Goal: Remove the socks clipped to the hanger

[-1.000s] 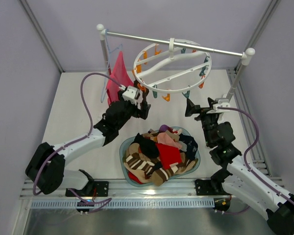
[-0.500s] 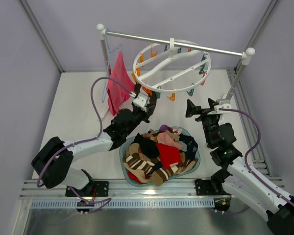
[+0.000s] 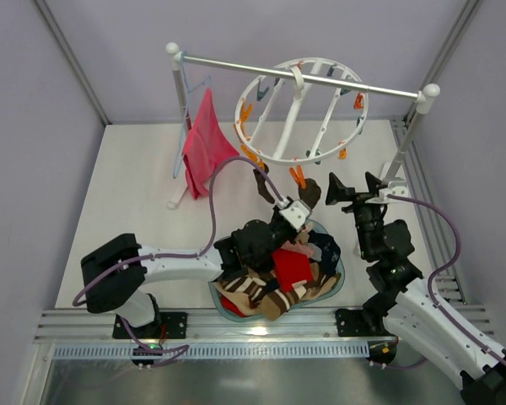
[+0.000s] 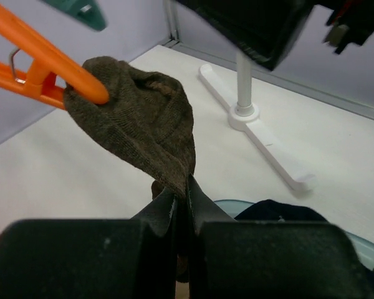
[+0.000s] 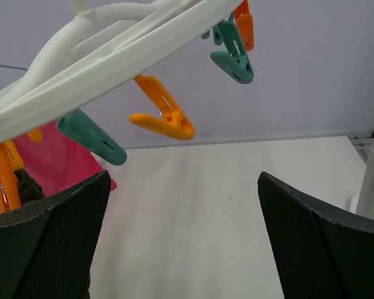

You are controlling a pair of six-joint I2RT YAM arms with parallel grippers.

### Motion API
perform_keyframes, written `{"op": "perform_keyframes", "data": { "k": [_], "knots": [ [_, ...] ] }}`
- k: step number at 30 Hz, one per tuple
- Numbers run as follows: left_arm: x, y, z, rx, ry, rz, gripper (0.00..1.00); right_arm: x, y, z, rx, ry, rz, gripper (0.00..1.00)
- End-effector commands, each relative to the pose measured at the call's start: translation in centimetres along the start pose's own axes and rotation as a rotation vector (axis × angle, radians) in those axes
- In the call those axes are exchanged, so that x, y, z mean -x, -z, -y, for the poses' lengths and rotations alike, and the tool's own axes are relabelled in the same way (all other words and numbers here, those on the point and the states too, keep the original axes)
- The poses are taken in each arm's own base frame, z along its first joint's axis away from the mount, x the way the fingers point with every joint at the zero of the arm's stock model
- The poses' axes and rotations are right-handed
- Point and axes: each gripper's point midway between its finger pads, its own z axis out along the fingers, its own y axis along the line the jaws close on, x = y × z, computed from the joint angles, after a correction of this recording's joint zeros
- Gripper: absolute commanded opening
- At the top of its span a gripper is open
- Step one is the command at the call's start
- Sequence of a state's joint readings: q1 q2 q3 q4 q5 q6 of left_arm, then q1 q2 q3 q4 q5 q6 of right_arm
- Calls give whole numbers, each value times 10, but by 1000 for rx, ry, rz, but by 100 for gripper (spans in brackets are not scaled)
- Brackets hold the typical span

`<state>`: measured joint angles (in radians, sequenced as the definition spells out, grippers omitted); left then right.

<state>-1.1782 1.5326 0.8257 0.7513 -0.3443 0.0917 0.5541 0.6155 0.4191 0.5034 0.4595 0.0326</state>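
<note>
The white round hanger (image 3: 308,91) hangs tilted from the rail, its near rim pulled down. One orange clip (image 3: 297,177) on that rim pinches a dark brown sock (image 3: 311,193). My left gripper (image 3: 297,208) is shut on the sock's lower end, above the basin. In the left wrist view the sock (image 4: 143,121) stretches from the orange clip (image 4: 47,71) down into my left gripper (image 4: 182,194). My right gripper (image 3: 354,187) stands open just right of the sock, holding nothing. From the right wrist I see the hanger (image 5: 112,43) overhead and my right gripper (image 5: 182,177) wide open.
A teal basin (image 3: 341,267) heaped with loose socks (image 3: 291,268) sits between the arm bases. A pink cloth (image 3: 204,148) hangs on a light-blue wire hanger (image 3: 191,91) at the left end of the metal rail (image 3: 236,62). The rail's right post (image 3: 411,126) stands near my right arm.
My left arm swung right over the basin and its gripper shut on the dark brown sock. The hanger tipped, near rim pulled down. My right gripper shifted slightly.
</note>
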Motion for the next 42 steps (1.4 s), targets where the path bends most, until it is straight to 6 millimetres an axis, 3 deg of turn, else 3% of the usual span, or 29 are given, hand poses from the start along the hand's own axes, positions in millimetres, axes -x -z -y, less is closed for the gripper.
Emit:
{"op": "perform_keyframes", "data": {
  "k": [1,5,10,14,21,31,35,36,42],
  "knots": [
    [30,-11,26,0,-44,74,0,11,4,7,-27,-38,42,100],
    [29,-15,42,2,-83,68,0,17,10,7,-16,-51,66,100],
    [24,-10,32,47,-97,60,0,25,21,4,34,-54,95,100],
    [21,-7,24,83,-121,48,0,28,21,-12,122,-29,96,100],
    [13,1,13,112,-218,54,0,28,1,-36,200,2,38,99],
    [-1,12,25,0,-335,64,0,46,-7,-76,340,-1,-16,100],
    [0,20,21,-12,-365,55,0,49,-9,-95,362,42,-66,100],
    [-2,21,21,-14,-373,49,0,58,-13,-101,357,52,-68,100],
    [0,29,8,32,-395,43,0,55,-6,-117,268,107,-170,100]
  ]
}}
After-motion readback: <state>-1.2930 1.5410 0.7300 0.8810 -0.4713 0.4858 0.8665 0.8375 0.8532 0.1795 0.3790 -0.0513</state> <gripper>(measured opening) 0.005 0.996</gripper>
